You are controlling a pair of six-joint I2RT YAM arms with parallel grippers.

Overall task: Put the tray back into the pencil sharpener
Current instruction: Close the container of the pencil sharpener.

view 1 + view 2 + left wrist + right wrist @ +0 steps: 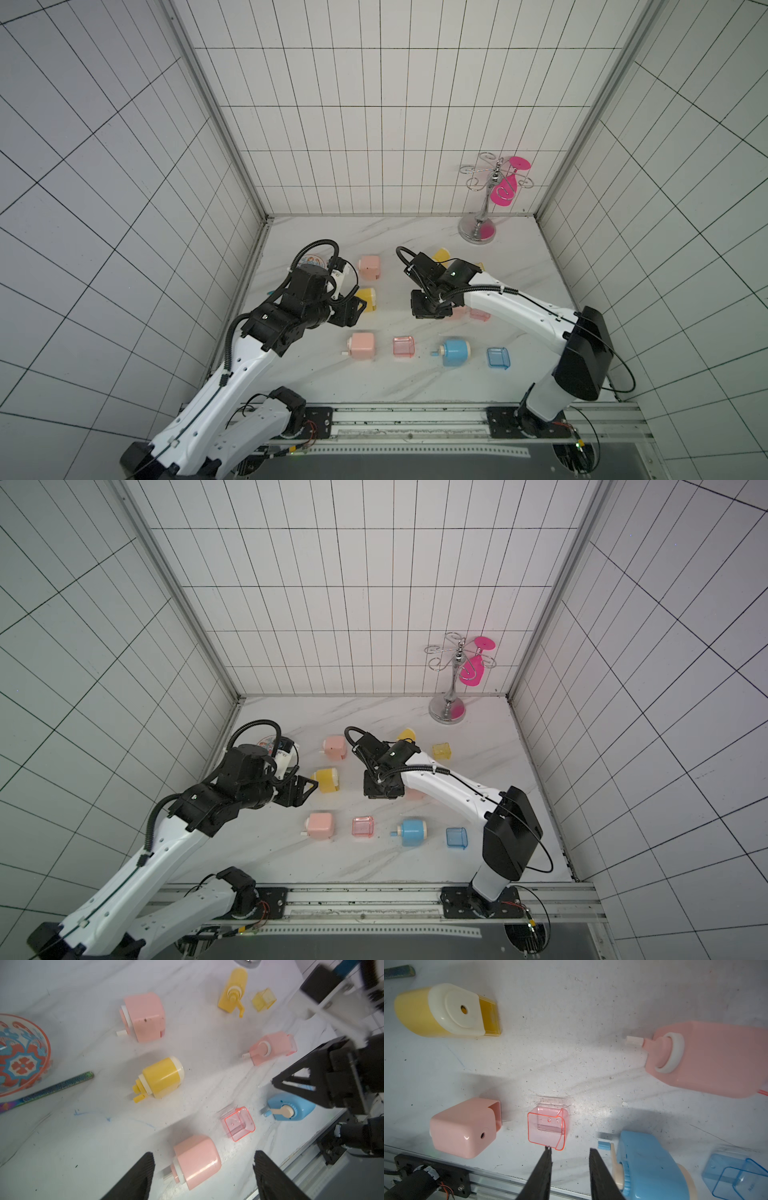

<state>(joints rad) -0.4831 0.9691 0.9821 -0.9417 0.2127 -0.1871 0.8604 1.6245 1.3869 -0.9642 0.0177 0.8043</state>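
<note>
— Left tool (203, 1153), how does it stand?

— Spread wide, with nothing in it. It hangs above the table (374, 382), just beside the yellow sharpener (368, 300), whose own yellow drawer is pushed in.

— And the tray for this job?

— The pink tray (403, 346) lies on the table in the front row, out of any housing, with its open side up. Just to its left is the pink sharpener (362, 345). The two are near each other but apart. In the right wrist view the sharpener's empty slot faces the tray.

— What about the tool on the right arm?

— The right tool (570, 1148) has its fingers parted partway, with nothing between them. In its wrist view one fingertip lines up with the tray's rim. Both top views, though, show the tool hanging farther back than the tray, over a second pink sharpener (270, 1049).

— Anything farther right?

— A blue sharpener (455, 352), then a blue tray (498, 357). They lie apart from each other on the table, and neither tool touches them.
</note>
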